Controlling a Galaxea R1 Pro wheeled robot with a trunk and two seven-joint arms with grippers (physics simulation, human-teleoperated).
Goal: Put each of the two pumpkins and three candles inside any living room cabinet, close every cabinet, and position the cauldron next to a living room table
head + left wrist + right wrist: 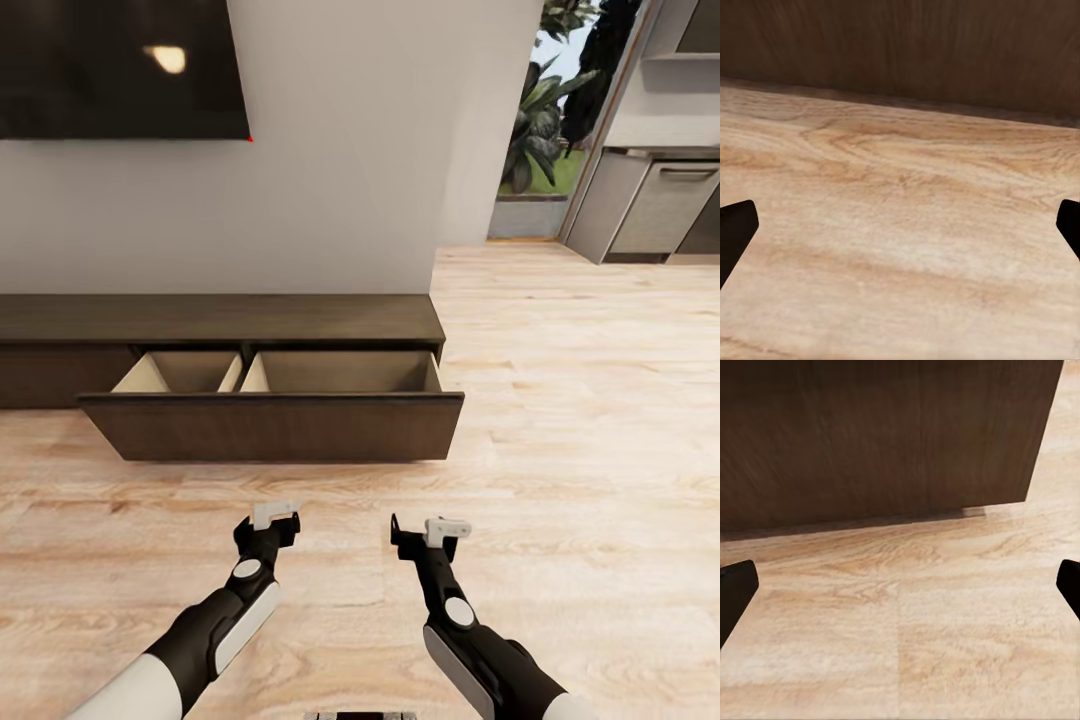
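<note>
Mostly wood floor and dark front of open cabinet [270, 425].

From my head camera the cabinet [220, 320] runs off the left edge, and its pulled-out drawer front [270, 425] hides the lower part of both compartments. The dark wall screen [120, 65] is cropped at top and left. In each wrist camera I get just finger [735, 232] tips [735, 592] at the edges.
</note>
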